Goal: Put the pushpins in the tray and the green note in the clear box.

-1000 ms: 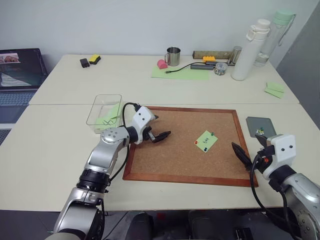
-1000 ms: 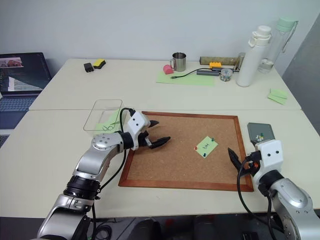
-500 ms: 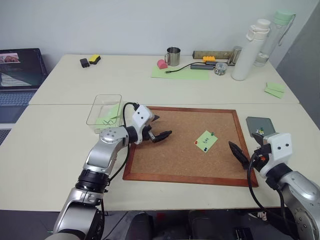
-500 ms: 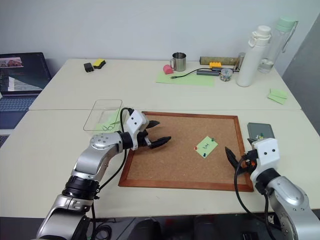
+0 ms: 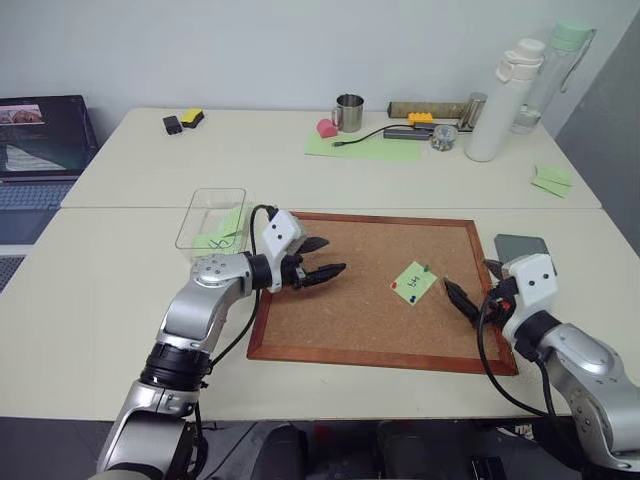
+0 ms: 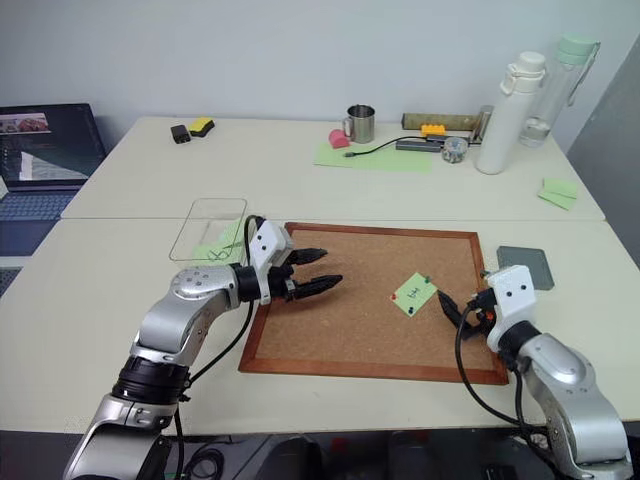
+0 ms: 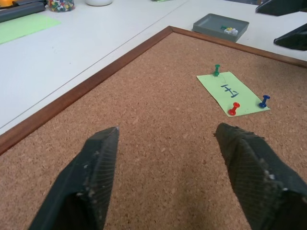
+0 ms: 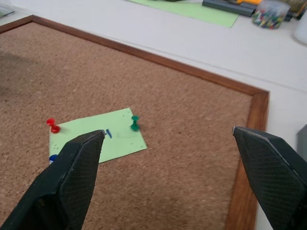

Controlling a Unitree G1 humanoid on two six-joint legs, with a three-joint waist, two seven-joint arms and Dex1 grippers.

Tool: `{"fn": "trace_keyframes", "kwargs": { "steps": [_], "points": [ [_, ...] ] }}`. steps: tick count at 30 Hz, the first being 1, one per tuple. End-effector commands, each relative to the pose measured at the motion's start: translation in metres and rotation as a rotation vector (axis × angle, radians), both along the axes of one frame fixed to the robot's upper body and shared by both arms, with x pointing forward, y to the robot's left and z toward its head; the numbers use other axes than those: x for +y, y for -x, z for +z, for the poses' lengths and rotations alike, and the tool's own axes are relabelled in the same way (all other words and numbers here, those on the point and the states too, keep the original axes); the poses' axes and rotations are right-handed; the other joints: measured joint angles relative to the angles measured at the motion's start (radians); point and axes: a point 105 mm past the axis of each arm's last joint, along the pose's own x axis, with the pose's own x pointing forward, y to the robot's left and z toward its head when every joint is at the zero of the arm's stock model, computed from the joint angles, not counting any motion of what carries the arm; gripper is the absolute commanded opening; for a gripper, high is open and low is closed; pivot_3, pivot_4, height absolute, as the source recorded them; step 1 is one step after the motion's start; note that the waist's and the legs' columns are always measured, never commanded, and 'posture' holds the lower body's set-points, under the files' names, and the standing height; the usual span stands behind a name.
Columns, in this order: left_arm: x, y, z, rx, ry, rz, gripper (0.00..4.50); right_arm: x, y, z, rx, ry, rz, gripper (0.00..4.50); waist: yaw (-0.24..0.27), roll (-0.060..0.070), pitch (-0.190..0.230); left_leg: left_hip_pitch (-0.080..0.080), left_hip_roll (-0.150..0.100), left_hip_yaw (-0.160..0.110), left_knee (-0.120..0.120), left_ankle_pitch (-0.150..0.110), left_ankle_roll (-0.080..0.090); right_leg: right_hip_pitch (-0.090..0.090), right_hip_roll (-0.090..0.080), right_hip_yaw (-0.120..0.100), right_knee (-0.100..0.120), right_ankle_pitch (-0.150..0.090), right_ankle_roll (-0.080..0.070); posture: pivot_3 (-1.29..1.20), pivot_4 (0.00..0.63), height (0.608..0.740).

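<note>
Light-green and square, the green note point(image 7: 231, 94) is found lying flat on the cork board point(image 5: 350, 300), toward the board's right half, with blue handwriting at its middle. It is pinned by three pushpins: a green pushpin point(image 7: 217, 70), a red pushpin point(image 7: 233, 109) and a blue pushpin point(image 7: 264, 101), each standing at an edge or corner of the note. The right gripper point(image 6: 450, 308) is held just beside the note on its right, low over the board, with its jaws spread wide and nothing between them. The tray point(image 5: 522, 247) is seen on the table just off the board's right edge, with a few small pins inside. The left gripper point(image 5: 325, 269) is held over the board's left part, well apart from the note, its jaws parted and empty. The clear box point(image 5: 212, 218) is placed beyond the board's left corner, with green paper lying in it.
</note>
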Motion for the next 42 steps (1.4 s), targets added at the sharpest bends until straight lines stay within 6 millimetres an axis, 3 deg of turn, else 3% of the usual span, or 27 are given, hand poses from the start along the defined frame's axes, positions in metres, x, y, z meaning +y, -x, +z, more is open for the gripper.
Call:
{"fn": "trace_keyframes", "kwargs": {
  "steps": [1,15,22,27,33,37,42],
  "points": [
    [-0.003,0.007,0.017,-0.051,0.017,-0.048,2.49,0.004,-0.007,0.015,-0.060,-0.030,0.002,4.50,0.000,0.000,0.000,0.000,0.000,0.000,0.000,0.000,0.000,0.000,0.000,0.000,0.000,0.000,0.000,0.00,0.150,0.740],
    [-0.013,0.020,0.013,-0.033,0.025,-0.102,0.06,0.017,-0.026,0.004,-0.036,-0.045,-0.020,4.50,0.000,0.000,0.000,-0.003,0.000,-0.002,0.004,0.000,0.000,-0.001,0.000,0.000,0.001,0.000,0.000,0.00,0.150,0.740],
    [-0.021,0.026,0.000,-0.008,0.020,-0.129,0.02,0.028,-0.036,-0.004,-0.015,-0.046,0.002,4.50,-0.001,0.000,0.000,-0.004,0.000,-0.003,0.007,0.000,0.000,-0.001,0.000,-0.001,0.002,0.000,0.000,0.00,0.150,0.740],
    [-0.029,0.026,-0.041,0.067,-0.070,-0.115,0.02,0.034,-0.050,-0.008,-0.014,-0.101,-0.023,4.50,-0.001,0.000,0.000,-0.004,0.000,-0.004,0.008,0.000,0.000,-0.001,0.000,-0.005,0.002,0.000,0.000,0.00,0.150,0.740],
    [-0.034,0.032,-0.071,0.141,-0.125,-0.120,0.02,0.032,-0.059,-0.015,0.007,-0.146,-0.071,4.50,0.001,0.002,-0.001,-0.005,0.000,-0.007,0.008,0.000,0.000,0.000,-0.001,-0.008,0.002,0.000,0.000,0.00,0.150,0.740],
    [-0.034,0.033,-0.073,0.144,-0.133,-0.125,0.02,0.034,-0.060,-0.021,0.028,-0.166,-0.071,4.50,0.002,0.004,-0.004,-0.004,-0.001,-0.009,0.009,0.000,0.001,0.003,-0.001,-0.009,0.001,0.000,0.000,0.00,0.150,0.740],
    [-0.032,0.033,-0.069,0.139,-0.130,-0.127,0.00,0.036,-0.060,-0.024,0.033,-0.188,-0.078,3.76,0.001,0.006,-0.005,-0.003,-0.001,-0.013,0.009,0.000,0.001,0.007,-0.001,-0.013,-0.001,0.000,0.000,0.00,0.150,0.740]
  ]
}}
